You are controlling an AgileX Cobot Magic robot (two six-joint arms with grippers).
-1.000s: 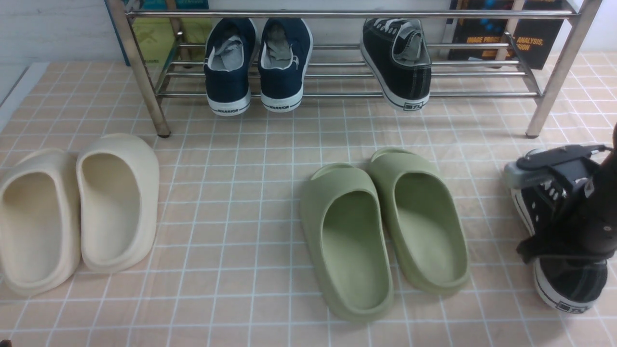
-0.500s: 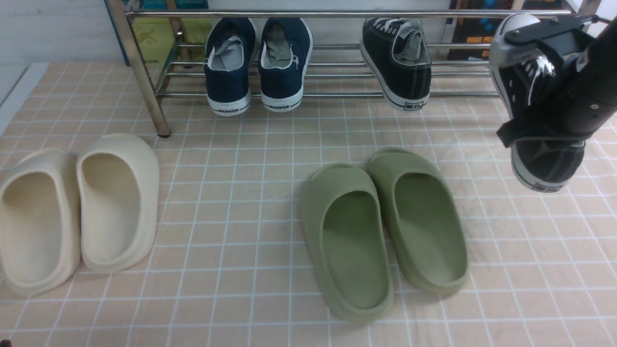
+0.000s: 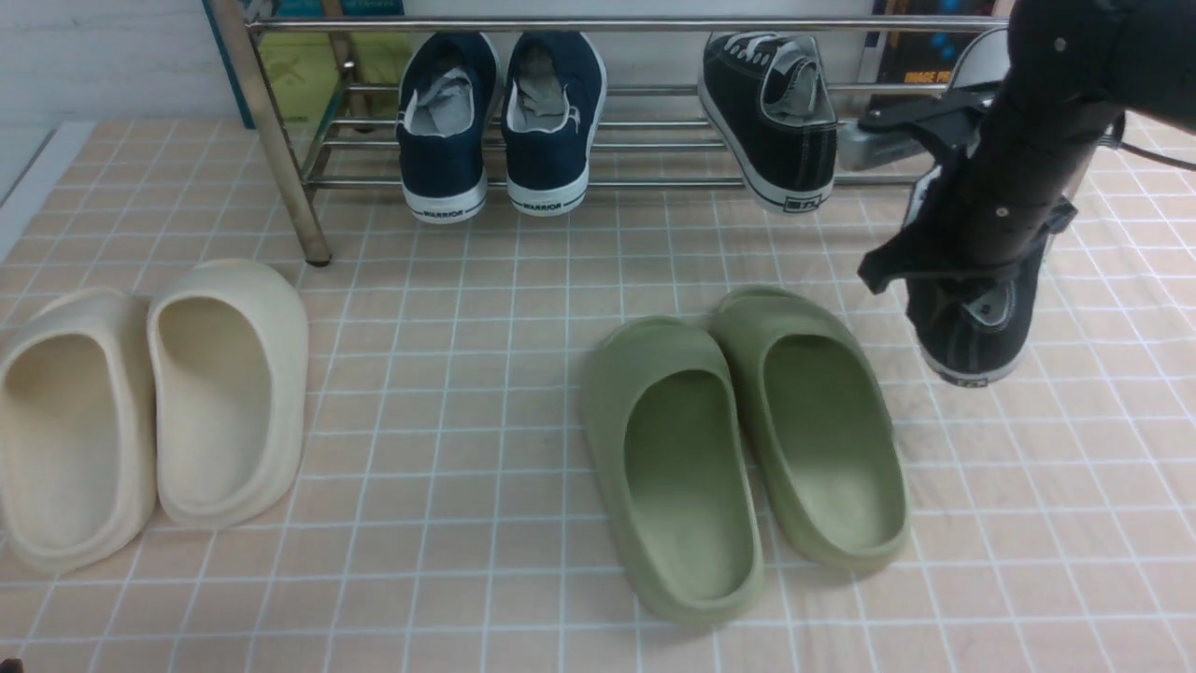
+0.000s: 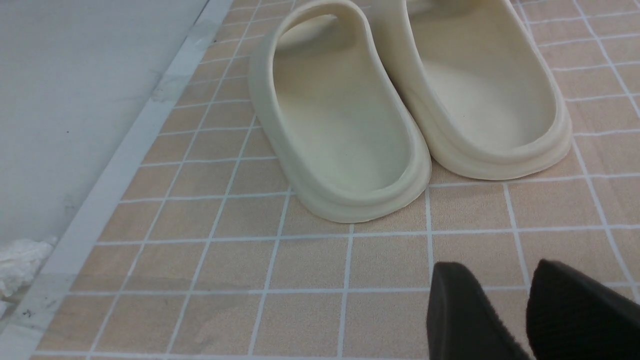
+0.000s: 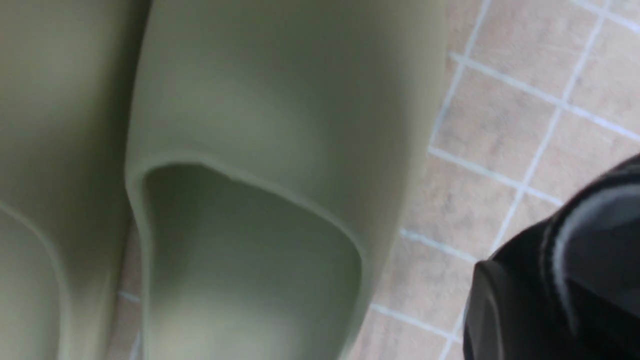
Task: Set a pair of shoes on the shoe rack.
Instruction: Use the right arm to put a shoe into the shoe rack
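Front view: one black sneaker point(image 3: 976, 327) hangs heel-down in the pinch of the right end effector point(image 3: 920, 126), just in front of the right end of the shoe rack point(image 3: 598, 25). Its pale toe cap tips up toward the rack's bars. A small white heel label is too small to read. Its mate, the second black sneaker point(image 3: 771, 117), already lies on the rack's bars, heel outward and leaning, with an equally unreadable heel tag. Further left on the same shelf stand two navy sneakers point(image 3: 500, 121), each heel printed "WARRIOR". Behind the rack a dark book cover point(image 3: 911, 65) shows orange lettering that begins "IMAGE". On the tiled counter point(image 3: 448, 374), green slides point(image 3: 747, 449) lie near the held sneaker and cream slides point(image 3: 149, 402) lie well apart on the left. In the left wrist view, the left end effector point(image 4: 530, 280) holds nothing, its fingers slightly parted over the tiles near the cream slides.
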